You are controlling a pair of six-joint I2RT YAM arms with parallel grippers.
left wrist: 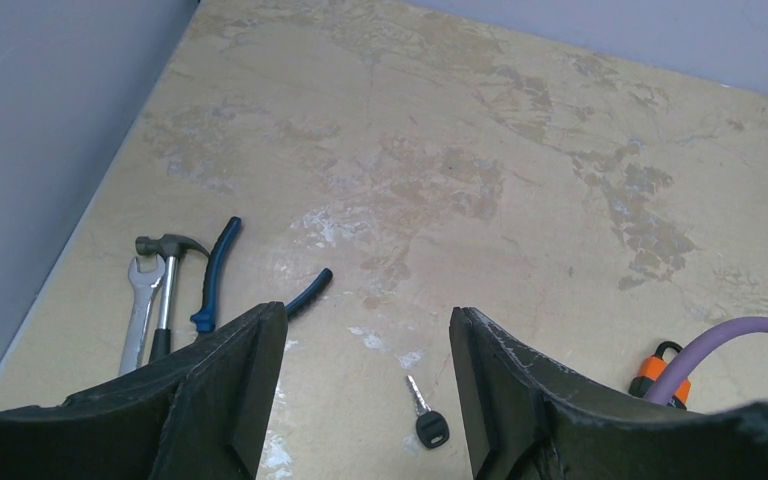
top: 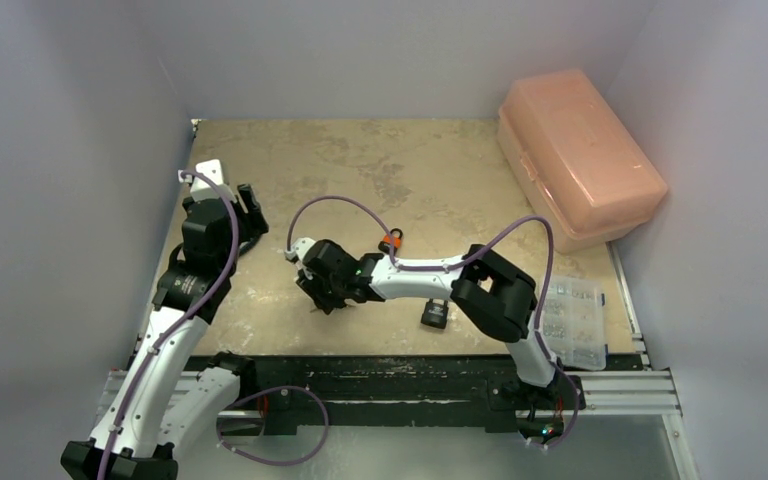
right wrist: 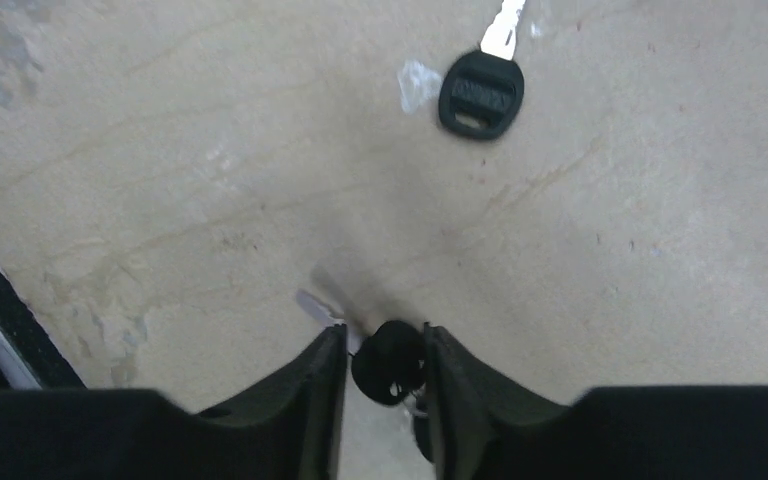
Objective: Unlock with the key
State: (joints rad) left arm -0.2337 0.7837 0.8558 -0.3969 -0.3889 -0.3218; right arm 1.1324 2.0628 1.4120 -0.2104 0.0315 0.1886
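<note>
**Desk:** At the near edge of the table (top: pixel 480 180), the right gripper (right wrist: pixel 385 338) brackets a key (right wrist: pixel 390 362) by its black head. Whether the fingers (right wrist: pixel 315 400) truly pinch it cannot be told. The left gripper (left wrist: pixel 365 320) hangs spread and empty.

**Field:** The key looks small, light and rigid, with a likely slippery metal blade. It is best taken by the plastic head, leaving the blade free for the padlock (top: pixel 392 241).

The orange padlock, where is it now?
The orange padlock sits near the table's centre in the top view, just beyond the right arm, beside its purple cable.
</note>
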